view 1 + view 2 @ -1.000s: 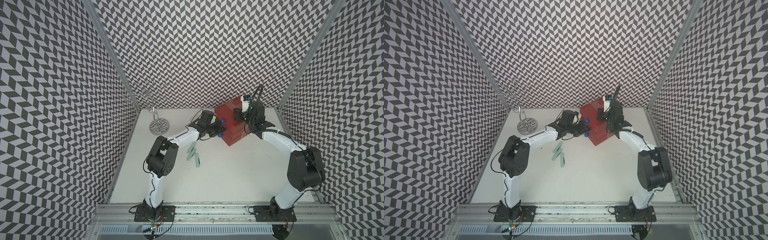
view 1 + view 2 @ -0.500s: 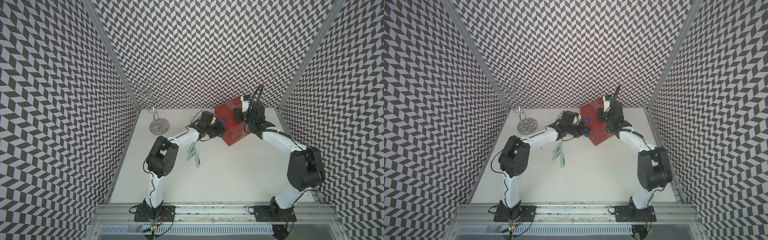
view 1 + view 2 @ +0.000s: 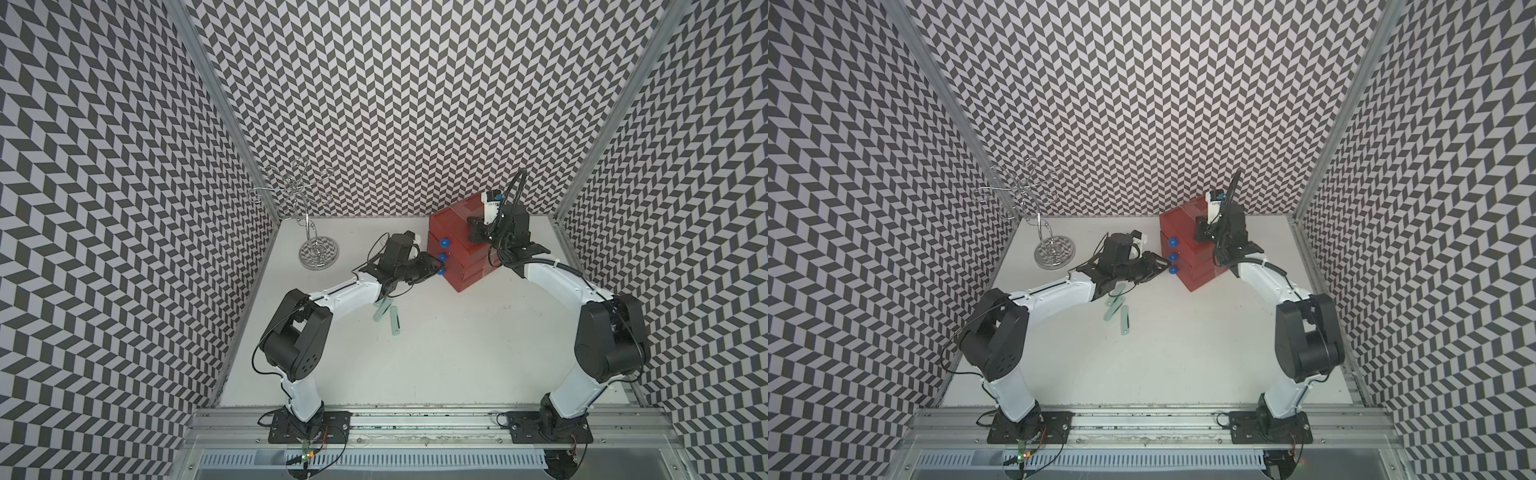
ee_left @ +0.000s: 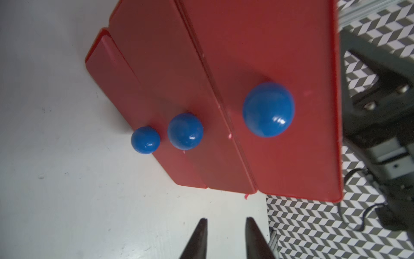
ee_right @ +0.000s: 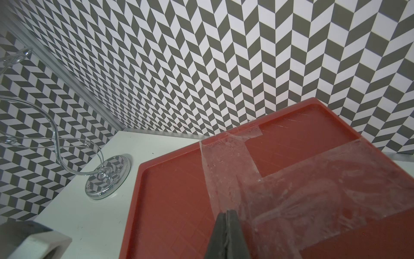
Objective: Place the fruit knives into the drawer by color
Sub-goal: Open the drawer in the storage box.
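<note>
Knobs, three blue balls, run in a row across the middle of my left wrist view, each on a front of the red drawer, which fills the upper centre and right of that frame. My left claw shows at the bottom edge there. Its two dark fingers are parted, with a plain gap of white table between them and nothing in their hold. It is short of the knobs and touches none. In both top views my left claw points at the knobbed face of the drawer, which stands right of centre near the back wall. My right claw is pinched fully together and empty at the bottom centre of its wrist view, over the clear tape laid across the drawer's top. Whether its tip touches the tape I cannot tell. Pale mint knives lie flat on the table left of centre, just below my left forearm and well apart from the drawer — two in plain sight close together, a third partly hidden under the arm. A chrome wire stand stands at the upper left of the table.
</note>
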`<state>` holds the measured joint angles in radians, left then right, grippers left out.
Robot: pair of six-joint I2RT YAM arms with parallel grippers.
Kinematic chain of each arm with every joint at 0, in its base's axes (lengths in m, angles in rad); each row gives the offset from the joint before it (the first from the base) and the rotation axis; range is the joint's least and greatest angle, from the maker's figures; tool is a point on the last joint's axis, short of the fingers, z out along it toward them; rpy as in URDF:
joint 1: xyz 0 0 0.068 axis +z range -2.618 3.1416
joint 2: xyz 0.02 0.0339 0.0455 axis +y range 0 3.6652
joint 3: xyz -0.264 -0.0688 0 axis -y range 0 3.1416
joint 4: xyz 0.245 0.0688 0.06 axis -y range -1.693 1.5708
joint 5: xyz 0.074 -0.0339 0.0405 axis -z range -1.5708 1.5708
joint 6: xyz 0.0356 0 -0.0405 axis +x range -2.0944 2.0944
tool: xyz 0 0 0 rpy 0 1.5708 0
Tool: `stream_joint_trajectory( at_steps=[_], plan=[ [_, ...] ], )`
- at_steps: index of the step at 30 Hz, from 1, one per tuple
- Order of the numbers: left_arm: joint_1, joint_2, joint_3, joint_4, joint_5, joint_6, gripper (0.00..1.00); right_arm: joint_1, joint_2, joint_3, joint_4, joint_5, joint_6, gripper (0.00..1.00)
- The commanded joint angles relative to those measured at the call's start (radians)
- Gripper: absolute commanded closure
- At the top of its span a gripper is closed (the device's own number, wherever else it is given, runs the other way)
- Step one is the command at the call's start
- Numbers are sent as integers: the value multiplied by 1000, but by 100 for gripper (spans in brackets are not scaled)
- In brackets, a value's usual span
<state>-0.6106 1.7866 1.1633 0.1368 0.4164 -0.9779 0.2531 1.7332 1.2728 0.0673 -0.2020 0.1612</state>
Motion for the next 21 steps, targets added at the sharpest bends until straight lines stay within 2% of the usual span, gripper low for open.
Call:
stream_joint_trajectory(
  at_steps=[1,5,11,17,18,21],
  plan=[
    [11,-11,-101,190,17,-68,58,8,199,-134,-402,-44,37,100],
    [18,8,-168,305,16,-103,48,8,200,-134,-402,-45,37,100],
    [37,70,-206,456,45,-163,44,8,202,-132,-402,-42,35,100],
    [55,161,-184,533,84,-221,44,8,211,-130,-402,-41,34,100],
    [57,176,-183,550,89,-232,41,8,213,-128,-402,-41,34,100],
    [62,214,-178,596,100,-259,40,7,216,-127,-402,-41,35,100]
  ],
)
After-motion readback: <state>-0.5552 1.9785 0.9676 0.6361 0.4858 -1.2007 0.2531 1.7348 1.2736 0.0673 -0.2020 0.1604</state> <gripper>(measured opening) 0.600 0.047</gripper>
